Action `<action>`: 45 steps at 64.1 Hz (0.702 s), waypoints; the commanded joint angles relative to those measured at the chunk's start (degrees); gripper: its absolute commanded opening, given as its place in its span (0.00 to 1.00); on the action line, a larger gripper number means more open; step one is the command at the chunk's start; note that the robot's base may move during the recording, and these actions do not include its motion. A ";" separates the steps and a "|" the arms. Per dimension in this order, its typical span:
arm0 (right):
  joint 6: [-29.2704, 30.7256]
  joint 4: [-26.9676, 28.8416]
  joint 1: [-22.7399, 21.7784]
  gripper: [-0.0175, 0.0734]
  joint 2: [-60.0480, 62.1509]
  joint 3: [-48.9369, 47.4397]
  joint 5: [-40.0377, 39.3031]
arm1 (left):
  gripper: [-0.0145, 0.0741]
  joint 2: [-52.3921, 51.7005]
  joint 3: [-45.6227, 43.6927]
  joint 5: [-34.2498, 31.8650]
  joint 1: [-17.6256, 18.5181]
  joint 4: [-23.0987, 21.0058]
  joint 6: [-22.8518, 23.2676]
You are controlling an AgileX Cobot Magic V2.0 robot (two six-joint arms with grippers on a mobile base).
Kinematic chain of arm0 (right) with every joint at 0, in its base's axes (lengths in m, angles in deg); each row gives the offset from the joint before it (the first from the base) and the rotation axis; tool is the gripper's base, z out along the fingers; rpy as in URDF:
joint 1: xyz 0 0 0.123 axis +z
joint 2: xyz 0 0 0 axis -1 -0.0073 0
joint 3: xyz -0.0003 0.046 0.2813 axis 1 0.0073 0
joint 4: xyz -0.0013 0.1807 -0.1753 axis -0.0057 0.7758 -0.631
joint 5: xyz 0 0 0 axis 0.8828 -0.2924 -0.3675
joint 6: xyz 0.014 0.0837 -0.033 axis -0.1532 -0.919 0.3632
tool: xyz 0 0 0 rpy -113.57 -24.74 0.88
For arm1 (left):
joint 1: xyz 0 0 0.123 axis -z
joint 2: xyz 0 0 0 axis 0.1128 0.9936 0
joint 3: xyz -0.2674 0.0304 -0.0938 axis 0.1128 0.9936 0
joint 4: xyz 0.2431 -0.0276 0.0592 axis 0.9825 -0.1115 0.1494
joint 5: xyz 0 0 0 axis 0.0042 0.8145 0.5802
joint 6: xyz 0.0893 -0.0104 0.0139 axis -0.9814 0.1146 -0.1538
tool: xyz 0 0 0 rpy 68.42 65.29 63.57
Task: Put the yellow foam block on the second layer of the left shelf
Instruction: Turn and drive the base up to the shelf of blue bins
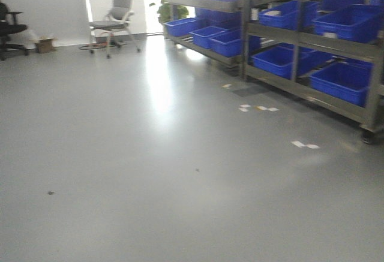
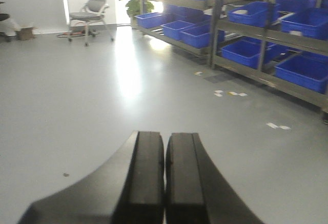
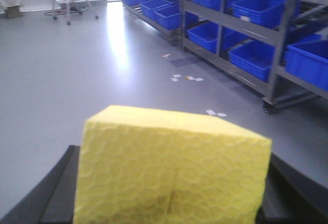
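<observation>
The yellow foam block [image 3: 171, 170] fills the lower part of the right wrist view, its textured face toward the camera. My right gripper [image 3: 171, 203] is shut on it, one black finger [image 3: 56, 193] showing on each side. In the left wrist view my left gripper [image 2: 165, 178] is shut with its two black pads pressed together and nothing between them, hanging over the grey floor. Metal shelves [image 1: 270, 34] with blue bins [image 1: 282, 61] run along the right side of the front view, several metres ahead. Neither gripper shows in the front view.
Blue bins [image 3: 256, 57] sit on every shelf layer. White paper scraps [image 1: 258, 108] lie on the floor in front of the racks. A grey chair [image 1: 117, 19] stands at the back, a black chair [image 1: 9, 31] at the far left, a cardboard box [image 1: 44, 45] between them.
</observation>
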 commanded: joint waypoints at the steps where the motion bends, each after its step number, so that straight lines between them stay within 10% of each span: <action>1: 0.34 -0.81 -0.28 0.53 -0.78 -1.45 -5.13 | 0.32 -0.73 1.58 -5.17 0.30 -0.56 0.22; 45: 0.34 -0.81 -0.28 0.53 -0.78 -1.45 -5.13 | 0.32 -0.73 1.58 -5.17 0.30 -0.56 0.22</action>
